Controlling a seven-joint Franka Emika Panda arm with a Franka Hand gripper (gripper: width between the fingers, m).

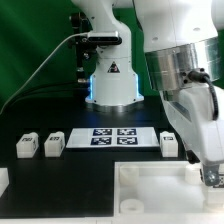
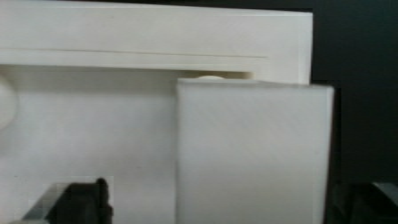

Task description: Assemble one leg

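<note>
In the wrist view a white leg stands on end between my gripper's jaws, in front of the large white tray-like piece. The dark finger on one side stands apart from the leg, with a pale gap between them. The other finger merges with the dark table. The jaws look open. In the exterior view my gripper hangs over the tray-like piece at the exterior view's right, and the hand hides this leg. Three more legs lie on the table: two at the left, one at the right.
The marker board lies in the middle of the black table, in front of the robot base. A white piece shows at the exterior view's left edge. A cable runs across behind the base.
</note>
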